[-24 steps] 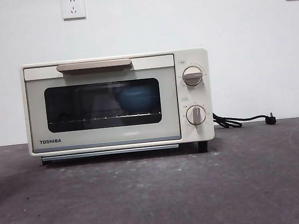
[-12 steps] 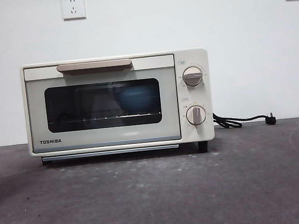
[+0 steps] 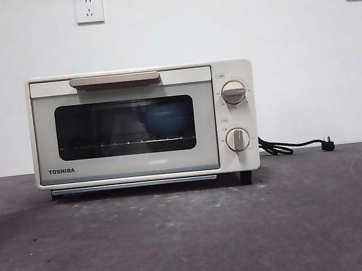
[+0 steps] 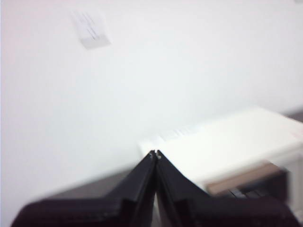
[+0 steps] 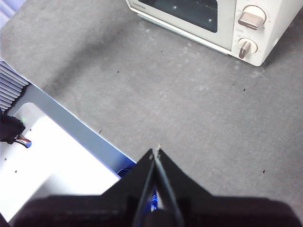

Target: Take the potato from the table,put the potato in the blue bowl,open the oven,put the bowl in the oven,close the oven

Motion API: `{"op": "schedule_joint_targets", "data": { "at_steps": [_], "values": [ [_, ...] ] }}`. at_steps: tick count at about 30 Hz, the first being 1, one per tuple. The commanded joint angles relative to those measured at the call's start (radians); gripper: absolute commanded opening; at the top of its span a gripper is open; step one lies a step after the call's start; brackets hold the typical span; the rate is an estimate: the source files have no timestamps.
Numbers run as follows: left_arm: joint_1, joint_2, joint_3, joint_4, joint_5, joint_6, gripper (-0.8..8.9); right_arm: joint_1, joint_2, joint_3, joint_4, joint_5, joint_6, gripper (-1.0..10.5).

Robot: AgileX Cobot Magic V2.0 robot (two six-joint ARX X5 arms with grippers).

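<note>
The cream-white oven point(image 3: 142, 123) stands on the dark grey table point(image 3: 191, 237) with its door closed. Through the dark window I make out the blue bowl point(image 3: 162, 121) on the rack inside. The potato is hidden from view. My left gripper point(image 4: 155, 154) is shut and empty, raised above and beside the oven point(image 4: 227, 146), whose top shows blurred. My right gripper point(image 5: 155, 151) is shut and empty, high over the table, well away from the oven point(image 5: 208, 19). Neither arm appears in the front view.
A black cord with plug point(image 3: 294, 145) lies on the table right of the oven. Two wall sockets point(image 3: 88, 8) sit on the white wall behind. A white and blue base plate point(image 5: 52, 161) lies under the right gripper.
</note>
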Motion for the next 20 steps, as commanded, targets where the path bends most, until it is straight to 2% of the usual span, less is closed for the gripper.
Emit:
{"op": "schedule_joint_targets", "data": {
  "at_steps": [1,5,10,20],
  "values": [
    [0.012,-0.055,-0.148,0.114,-0.024,0.021,-0.04,0.0,-0.009,-0.001,0.001,0.003,0.01,0.0],
    [0.023,-0.143,-0.309,0.164,-0.026,0.021,-0.04,0.0,-0.019,-0.001,0.001,0.002,0.01,0.0],
    [0.023,-0.229,-0.479,0.174,-0.079,0.021,-0.04,0.0,-0.025,-0.001,0.001,0.003,0.01,0.0],
    [0.023,-0.348,-0.68,0.175,-0.111,0.021,-0.04,0.0,-0.046,-0.001,0.001,0.003,0.01,0.0]
  ]
}}
